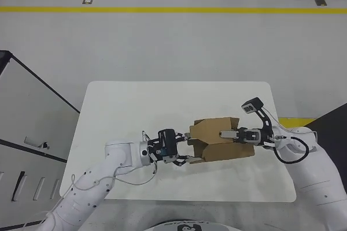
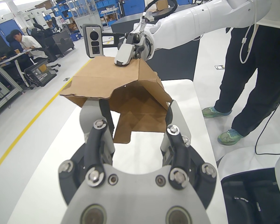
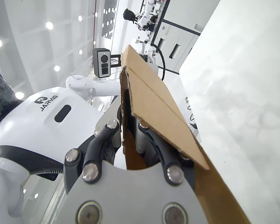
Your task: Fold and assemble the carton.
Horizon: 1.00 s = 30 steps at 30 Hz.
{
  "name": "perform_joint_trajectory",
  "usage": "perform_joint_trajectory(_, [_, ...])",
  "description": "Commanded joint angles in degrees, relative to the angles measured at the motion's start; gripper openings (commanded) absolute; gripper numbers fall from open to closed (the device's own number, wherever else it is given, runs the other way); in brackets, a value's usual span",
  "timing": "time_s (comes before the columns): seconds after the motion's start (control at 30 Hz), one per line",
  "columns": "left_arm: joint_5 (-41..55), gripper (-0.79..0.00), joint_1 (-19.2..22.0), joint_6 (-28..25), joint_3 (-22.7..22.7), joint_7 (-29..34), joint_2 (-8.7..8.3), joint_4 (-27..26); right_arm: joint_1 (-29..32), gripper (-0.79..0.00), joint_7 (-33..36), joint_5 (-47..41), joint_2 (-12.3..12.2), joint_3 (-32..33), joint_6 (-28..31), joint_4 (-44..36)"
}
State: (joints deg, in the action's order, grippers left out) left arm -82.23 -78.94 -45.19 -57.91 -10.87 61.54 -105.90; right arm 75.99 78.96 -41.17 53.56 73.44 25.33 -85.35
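Rightward on the white worktop (image 1: 133, 104) sits the brown, half-folded cardboard carton (image 1: 220, 151); the left wrist view exposes its hollow inside between the left tool's (image 2: 137, 117) spread fingers (image 2: 175, 117); the right tool (image 3: 128, 127) clamps a panel.

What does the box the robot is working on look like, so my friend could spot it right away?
On the white rounded table, right of its middle, sits a brown cardboard carton. It lies between the open left gripper and the right gripper, which pinches its top panel. It is the table's one brown thing, half-folded with loose flaps.
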Motion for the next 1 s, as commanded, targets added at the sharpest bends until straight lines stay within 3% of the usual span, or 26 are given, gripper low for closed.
perform_joint_trajectory(0.0, [-0.07, -0.332, 0.05, 0.02, 0.18, 0.02, 0.01, -0.02, -0.13, -0.776, -0.16, 0.14, 0.05, -0.29, 0.15, -0.13])
perform_joint_trajectory(0.03, [-0.09, -0.336, 0.09, 0.04, 0.23, 0.01, 0.01, 0.0, -0.19, -0.69, -0.21, 0.22, 0.07, -0.46, 0.2, -0.2])
perform_joint_trajectory(0.13, [-0.14, -0.326, 0.09, 0.08, 0.3, -0.07, -0.02, 0.04, -0.35, -0.585, -0.36, 0.35, 0.12, -0.76, 0.36, -0.28])
perform_joint_trajectory(0.23, [-0.2, -0.332, -0.03, 0.2, 0.23, -0.08, -0.07, -0.01, -0.4, -0.603, -0.59, 0.52, 0.13, -0.87, 0.58, -0.25])
perform_joint_trajectory(0.27, [-0.21, -0.342, -0.09, 0.22, 0.22, -0.05, -0.09, -0.07, -0.42, -0.779, -0.66, 0.62, 0.13, -0.88, 0.65, -0.29])
perform_joint_trajectory(0.97, [-1.12, -0.305, -0.42, -0.54, 0.59, -1.35, -0.41, -0.48, 0.87, -0.785, 0.2, 1.49, -0.9, 0.78, -0.21, -2.36])
